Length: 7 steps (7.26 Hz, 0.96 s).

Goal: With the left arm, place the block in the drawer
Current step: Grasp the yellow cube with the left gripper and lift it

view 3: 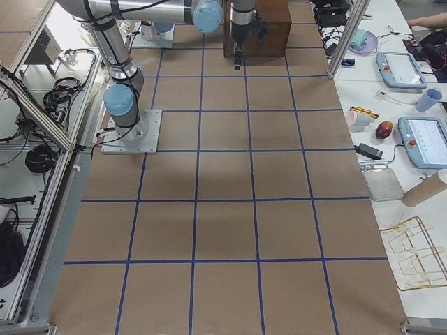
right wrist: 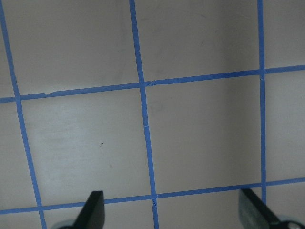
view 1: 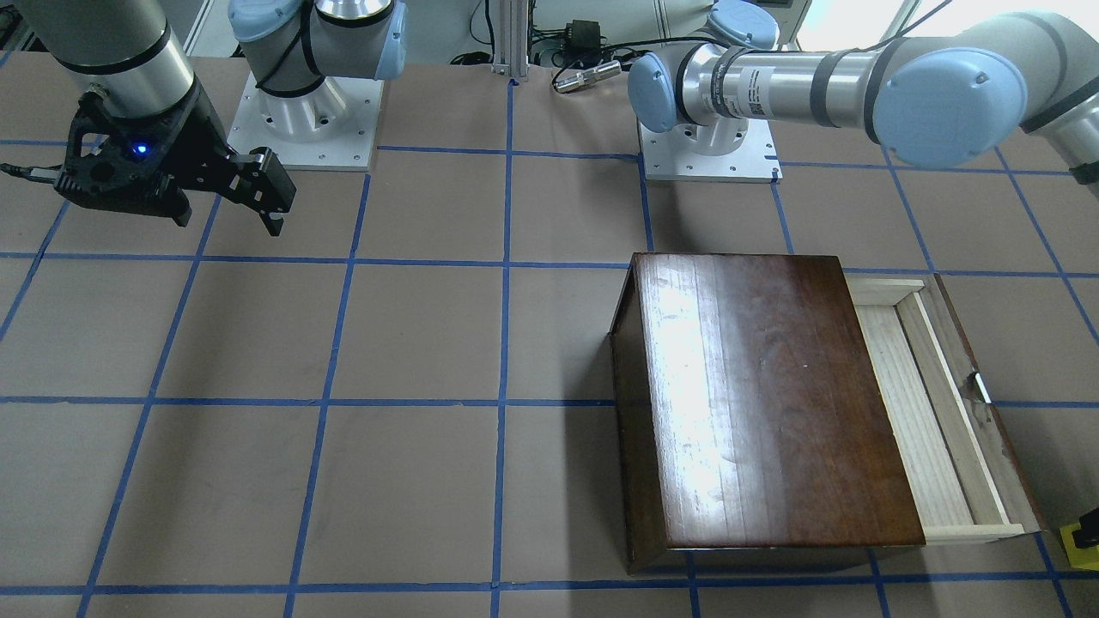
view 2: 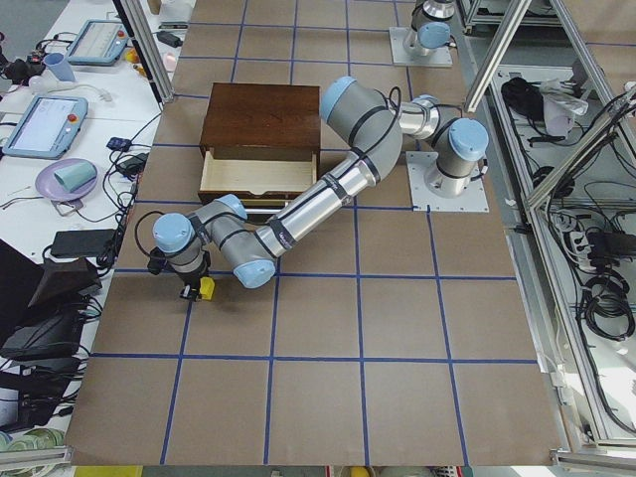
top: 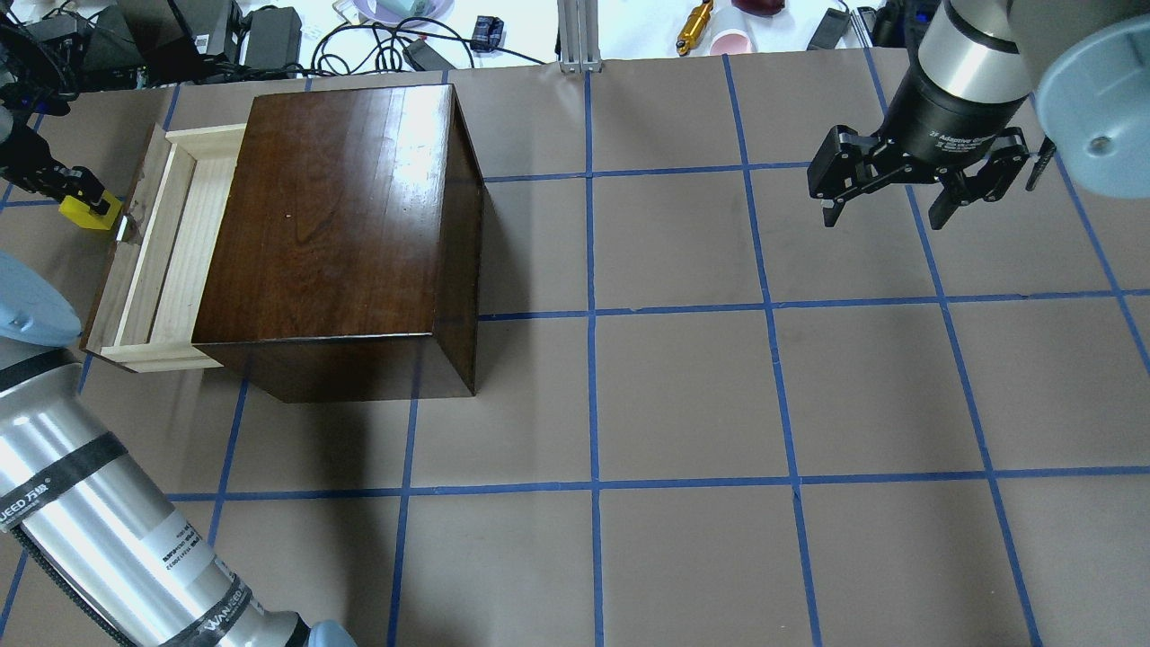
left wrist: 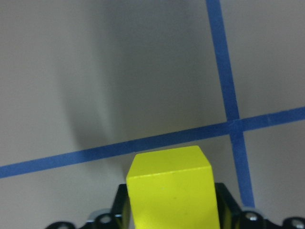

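Seen from over the robot's shoulders, the left arm [top: 108,530] is nearest, one of two arms, its silver tube coming in at 7 o'clock of that view. Farther on, one glossy dark-brown box [top: 332,225] sits on the bench [top: 683,395]. Its single drawer [top: 191,261] stands open toward the box's 9 o'clock, with the pale wood floor open to view.

There is one block [top: 90,212], bright yellow. It is outside the drawer, just beside the dark front panel, at about 9 o'clock from the drawer's one metal knob [top: 124,229]. The left hand [top: 79,196] is clenched on it. The wrist view shows a black finger [left wrist: 123,210] pressed against each of two opposite faces of the block. I cannot tell whether the block touches the bench.

Farther away, at 2 o'clock of the overhead view, the right arm [top: 970,63] hangs its hand over the blue-taped squares, well apart from the box. This right hand [top: 885,216] is released, its two fingers spread wide with only bench between them.
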Tool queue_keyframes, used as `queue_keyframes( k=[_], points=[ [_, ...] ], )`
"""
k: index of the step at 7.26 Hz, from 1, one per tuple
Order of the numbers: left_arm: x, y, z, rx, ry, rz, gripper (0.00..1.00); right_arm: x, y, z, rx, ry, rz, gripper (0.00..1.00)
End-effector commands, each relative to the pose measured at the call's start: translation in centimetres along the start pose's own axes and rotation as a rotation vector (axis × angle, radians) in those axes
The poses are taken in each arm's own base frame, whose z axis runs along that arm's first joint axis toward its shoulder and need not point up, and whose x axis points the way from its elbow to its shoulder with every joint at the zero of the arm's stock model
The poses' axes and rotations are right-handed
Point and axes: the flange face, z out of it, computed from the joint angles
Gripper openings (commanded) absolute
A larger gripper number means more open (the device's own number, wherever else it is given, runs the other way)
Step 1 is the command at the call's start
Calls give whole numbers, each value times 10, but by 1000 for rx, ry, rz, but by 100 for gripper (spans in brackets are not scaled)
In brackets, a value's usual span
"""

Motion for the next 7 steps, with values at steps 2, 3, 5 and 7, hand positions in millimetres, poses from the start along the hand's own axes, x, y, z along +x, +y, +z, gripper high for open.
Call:
queue_keyframes(
  k=[2,3,5,7],
  points=[
    [4,3,-36,11,-18,-8,24,0,0,0,0,0,0,100],
    [12,10,-66,12,-23,-7,24,0,0,0,0,0,0,100],
    [49,28,-107,0,-9,-13,24,0,0,0,0,0,0,100],
    [83,55,-149,-20,10,-28,24,0,0,1,-1,0,0,100]
  ],
)
